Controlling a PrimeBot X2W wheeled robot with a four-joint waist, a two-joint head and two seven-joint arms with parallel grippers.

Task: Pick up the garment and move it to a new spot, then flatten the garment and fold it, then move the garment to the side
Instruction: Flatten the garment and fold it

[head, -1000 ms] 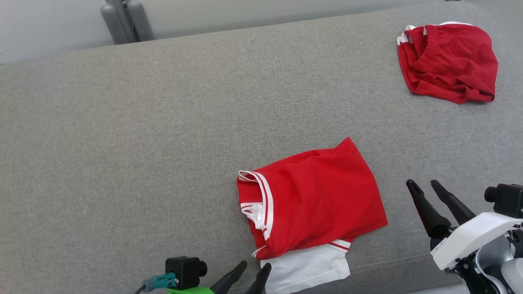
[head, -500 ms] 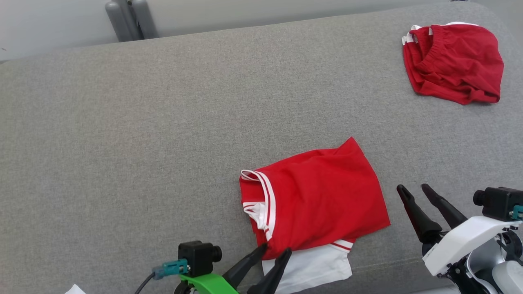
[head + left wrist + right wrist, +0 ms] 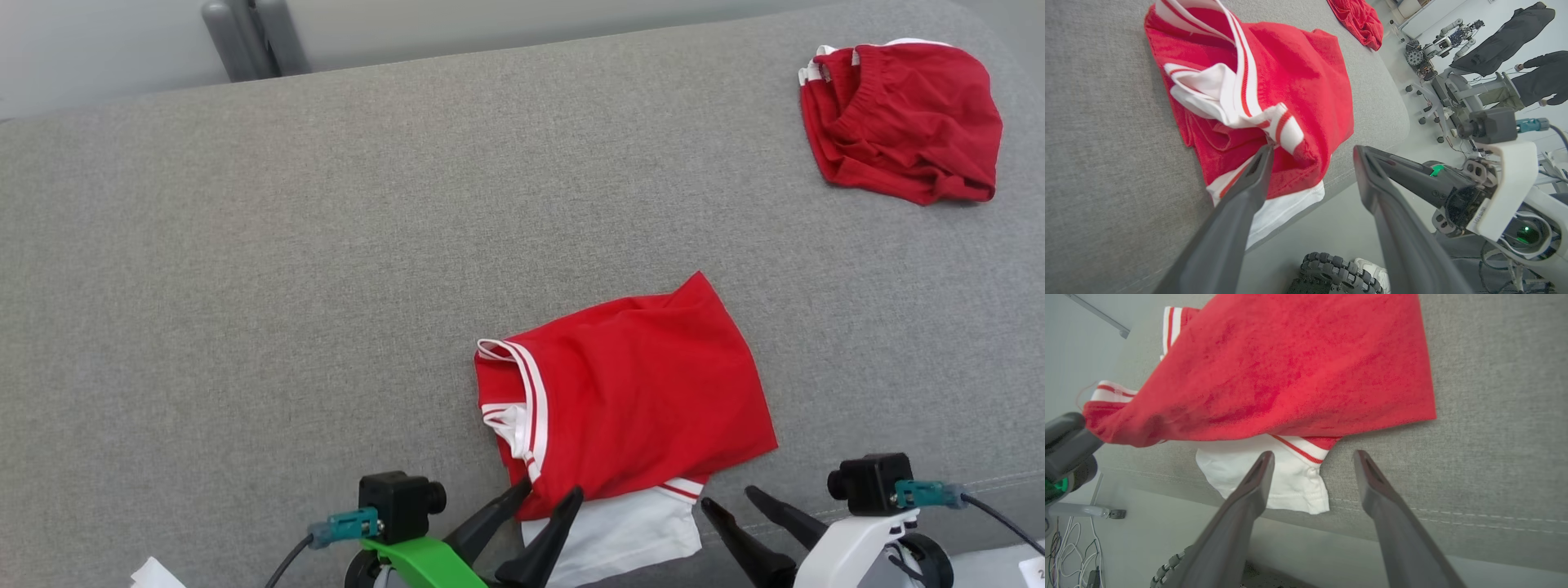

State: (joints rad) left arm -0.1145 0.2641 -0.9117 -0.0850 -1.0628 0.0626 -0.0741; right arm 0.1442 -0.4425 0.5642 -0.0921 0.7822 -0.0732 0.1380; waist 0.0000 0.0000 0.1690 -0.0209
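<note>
No legible text; tiny print on white wrist bracket (image 3: pixel 1481 211) too blurred.

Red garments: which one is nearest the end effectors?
The folded red-and-white garment in the foreground; the crumpled red garment lies far off, top right.
</note>
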